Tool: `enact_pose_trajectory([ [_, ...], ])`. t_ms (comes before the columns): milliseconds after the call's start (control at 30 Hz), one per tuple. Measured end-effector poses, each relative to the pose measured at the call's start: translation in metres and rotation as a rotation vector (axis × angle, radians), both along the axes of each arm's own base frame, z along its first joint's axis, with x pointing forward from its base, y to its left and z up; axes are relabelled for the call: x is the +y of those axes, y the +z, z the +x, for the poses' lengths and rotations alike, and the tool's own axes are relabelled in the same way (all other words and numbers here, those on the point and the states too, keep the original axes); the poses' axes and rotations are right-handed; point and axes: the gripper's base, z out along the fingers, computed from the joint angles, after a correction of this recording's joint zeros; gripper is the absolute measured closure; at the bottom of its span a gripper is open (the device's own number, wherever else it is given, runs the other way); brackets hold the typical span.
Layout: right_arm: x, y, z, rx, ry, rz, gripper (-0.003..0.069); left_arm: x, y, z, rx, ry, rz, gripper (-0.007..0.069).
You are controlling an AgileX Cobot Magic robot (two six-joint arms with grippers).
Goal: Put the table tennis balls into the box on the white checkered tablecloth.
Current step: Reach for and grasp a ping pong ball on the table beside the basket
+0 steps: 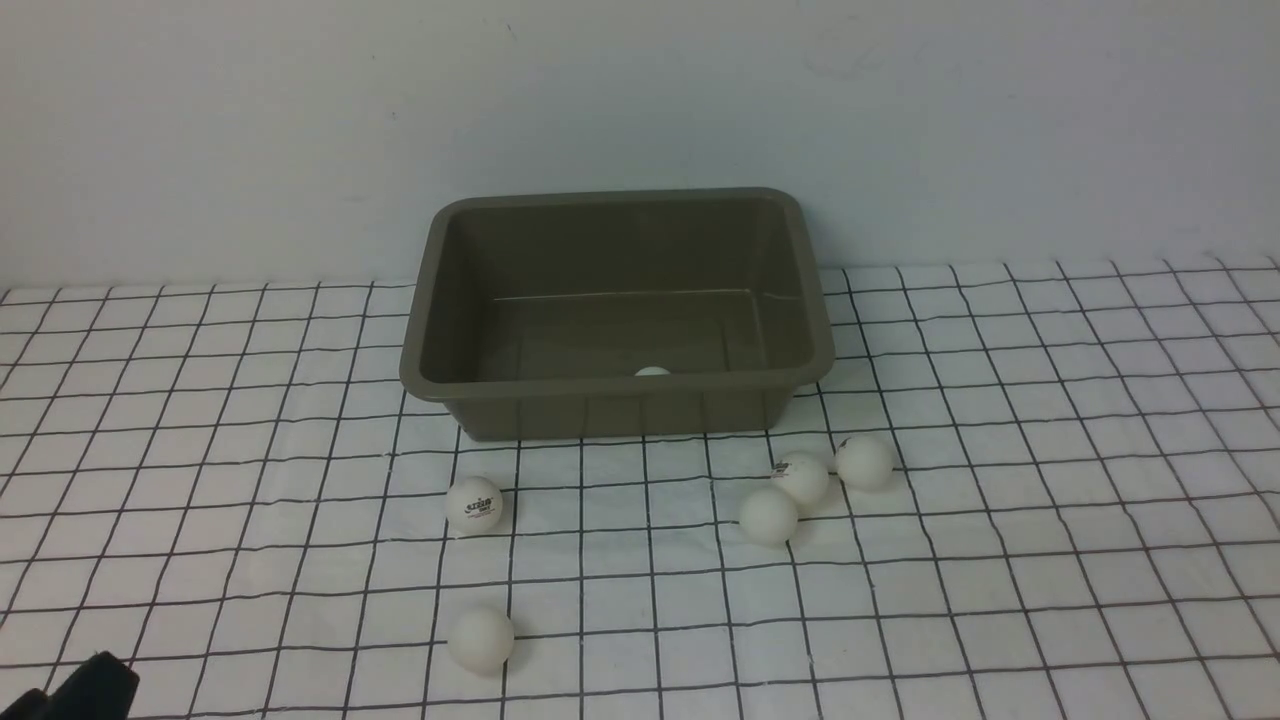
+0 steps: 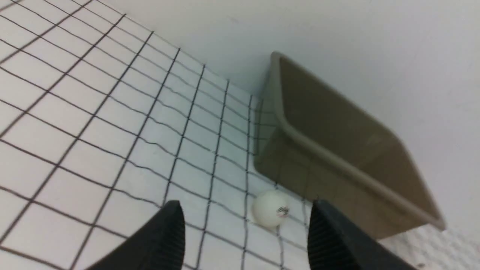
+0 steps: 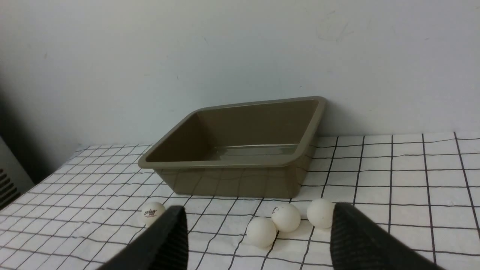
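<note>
The left hand (image 2: pixel 246 210) and right hand (image 3: pixel 258 208) are open and empty. A bumped ball (image 1: pixel 473 503) could roll away from the box (image 1: pixel 520 388).

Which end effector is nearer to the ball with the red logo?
Left, likely. The left end effector has the logo ball straight ahead between its fingers; the right end effector faces three other balls, with it off to one side.

The left pincer (image 2: pixel 246 212) is matte black, its two broad, tapering fingers (image 2: pixel 337 243) finely ribbed on the inner faces. The right pincer (image 3: pixel 258 212) looks the same. A black, blocky piece of the left arm (image 1: pixel 85 690) fills the front view's lower left corner.
</note>
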Motion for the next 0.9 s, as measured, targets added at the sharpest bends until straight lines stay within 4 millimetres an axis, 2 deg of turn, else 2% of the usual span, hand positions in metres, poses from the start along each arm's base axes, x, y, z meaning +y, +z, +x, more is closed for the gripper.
enact_pose_trajectory([
  [167,0.006,-0.001,0.008,0.028,0.054,-0.055,0.0198,0.001,0.005,0.001,-0.05,0.023,-0.098,0.022],
  [367,0.01,0.0,0.014,0.025,0.094,-0.12,0.0198,0.001,0.006,0.001,-0.058,0.018,-0.084,0.022],
  [567,0.01,0.012,0.019,0.012,0.103,-0.179,0.0198,-0.005,0.007,-0.001,-0.016,-0.059,0.041,0.022],
  [700,0.011,0.019,0.023,0.022,0.111,-0.212,0.0198,-0.009,0.025,-0.005,-0.05,-0.114,0.122,0.022],
  [900,0.013,0.017,0.029,0.084,0.144,-0.311,0.0198,-0.014,0.037,-0.006,-0.028,-0.175,0.171,0.022],
])
